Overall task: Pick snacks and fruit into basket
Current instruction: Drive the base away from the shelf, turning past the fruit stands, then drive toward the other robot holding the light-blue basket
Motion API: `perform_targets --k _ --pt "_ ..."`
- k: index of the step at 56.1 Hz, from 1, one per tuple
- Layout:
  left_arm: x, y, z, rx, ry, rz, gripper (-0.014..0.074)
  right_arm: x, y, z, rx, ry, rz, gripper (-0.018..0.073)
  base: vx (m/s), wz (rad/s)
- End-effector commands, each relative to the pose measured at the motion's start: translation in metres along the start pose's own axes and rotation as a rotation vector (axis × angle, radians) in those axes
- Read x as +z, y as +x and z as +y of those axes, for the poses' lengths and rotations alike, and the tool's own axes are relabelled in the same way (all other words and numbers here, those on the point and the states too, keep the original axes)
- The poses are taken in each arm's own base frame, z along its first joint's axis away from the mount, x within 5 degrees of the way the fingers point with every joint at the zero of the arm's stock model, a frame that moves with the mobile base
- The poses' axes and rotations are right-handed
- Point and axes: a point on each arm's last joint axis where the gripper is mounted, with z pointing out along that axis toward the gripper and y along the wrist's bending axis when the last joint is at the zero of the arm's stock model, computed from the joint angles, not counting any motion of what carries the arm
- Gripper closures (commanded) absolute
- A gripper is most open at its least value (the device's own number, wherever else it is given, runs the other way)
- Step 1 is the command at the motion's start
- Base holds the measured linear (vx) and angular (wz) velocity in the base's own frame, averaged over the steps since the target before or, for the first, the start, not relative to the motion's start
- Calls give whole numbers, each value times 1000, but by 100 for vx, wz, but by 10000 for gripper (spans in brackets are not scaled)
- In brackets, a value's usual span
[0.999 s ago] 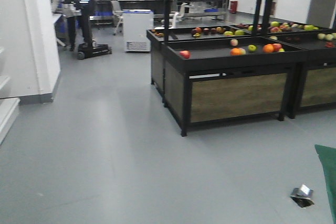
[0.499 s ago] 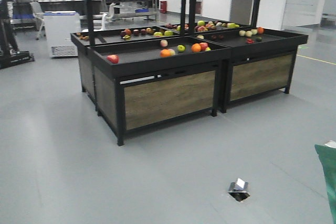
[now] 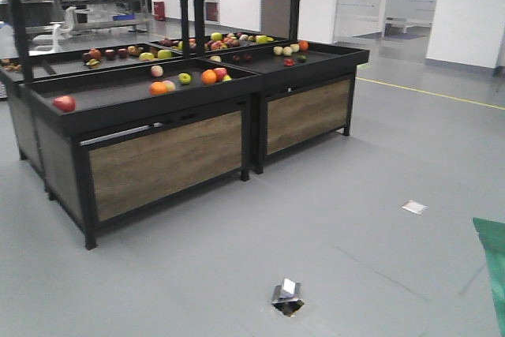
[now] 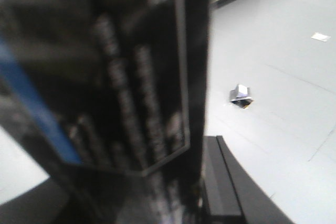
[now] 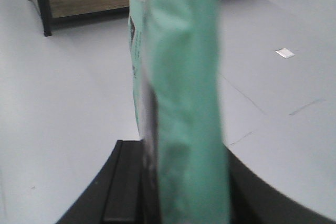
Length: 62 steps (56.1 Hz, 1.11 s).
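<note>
Now base being turned: stand [image 3: 166, 159] with fruit [image 3: 209, 76] being shifted left in front view, well apart from arms. Pouch [image 5: 184, 77] being carried before right wrist; grippers hidden, grip cannot be told.

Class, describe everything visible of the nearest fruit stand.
The nearest stand is a black-framed table with a wood-look front panel, on black legs on the grey floor. Its shallow black tray holds loose fruit: a red one near the left corner, an orange one and a green one further back. A matching stand adjoins it on the picture's right.
</note>
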Motion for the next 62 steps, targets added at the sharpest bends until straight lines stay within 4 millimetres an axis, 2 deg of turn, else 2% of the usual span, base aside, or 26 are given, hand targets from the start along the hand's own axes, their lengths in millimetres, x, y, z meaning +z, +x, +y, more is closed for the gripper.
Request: perform_targets --k 1,62 --pt "-5 -19 -2 5 21 -121 398 -4 -17 -1 -16 11 -118 568 33 -49" --pt "-5 -19 -2 5 22 -122 398 -4 -17 -1 -14 10 -118 568 36 -49"
